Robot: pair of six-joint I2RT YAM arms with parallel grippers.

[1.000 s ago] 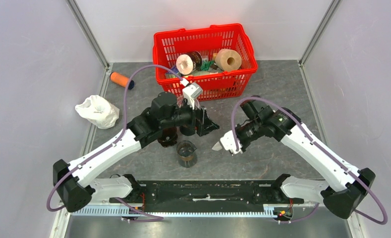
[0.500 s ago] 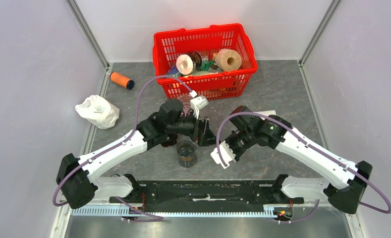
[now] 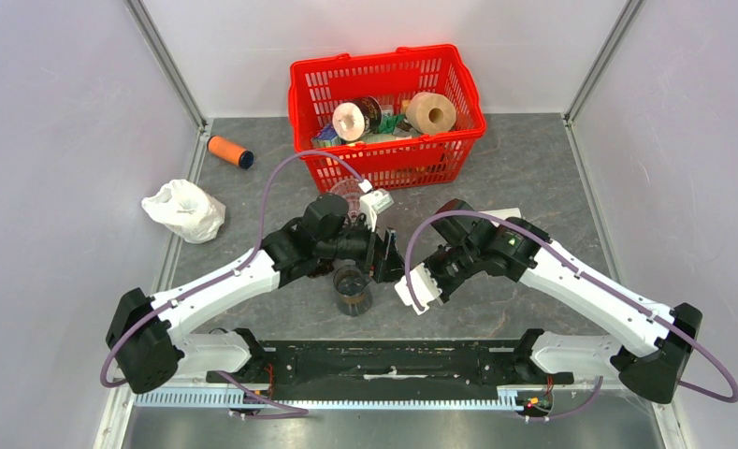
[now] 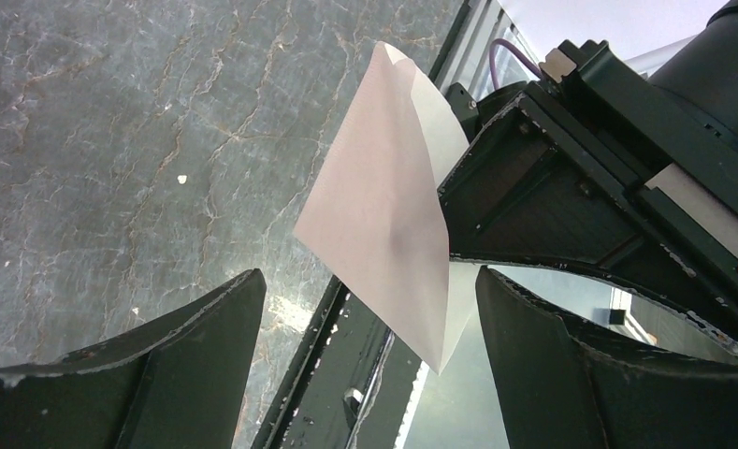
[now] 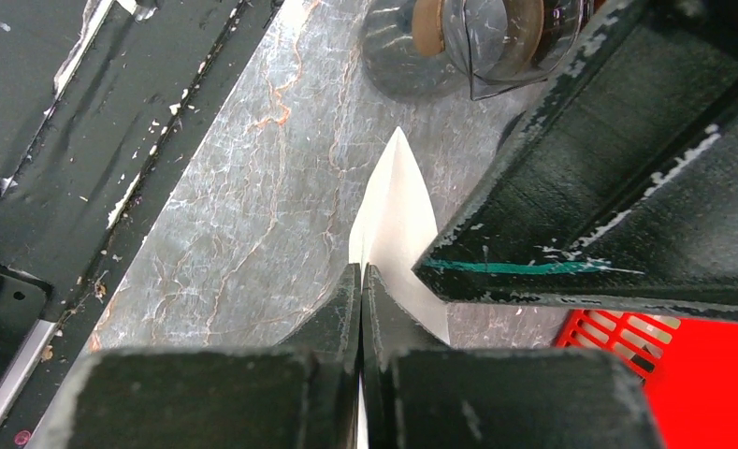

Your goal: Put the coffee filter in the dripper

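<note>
**Filter pinched in the right gripper, left gripper spread around it**

In the right wrist view the right gripper (image 5: 361, 281) has its two fingers pressed flat together in the lower middle of the frame, and the white coffee filter (image 5: 393, 229) is clamped between them. The folded paper rises from the fingertips to a point near the centre of the frame. A dark finger of the left arm's tool crosses the upper right and covers the filter's right edge; whether it touches the paper cannot be told.

The left wrist view shows the left gripper (image 4: 369, 281) wide apart, one finger (image 4: 187, 355) at lower left and the other at lower right. The filter (image 4: 383, 210) hangs in the middle of that frame with its lower tip dipping into the gap between them — a strip of background shows on either side of it. The black body of the right arm's tool fills the right of the frame.

From the top view, both tools meet just below the centre. The glass dripper (image 3: 352, 288) stands on the grey table (image 3: 533, 178) just to their left. The filter is held beside the dripper, not in it.

Farther up the frame stands a red basket (image 3: 383, 174) holding rolls. At upper left lie an orange spool (image 3: 229, 151) and a white bag (image 3: 183, 210) — well apart from the arms' tools.
</note>
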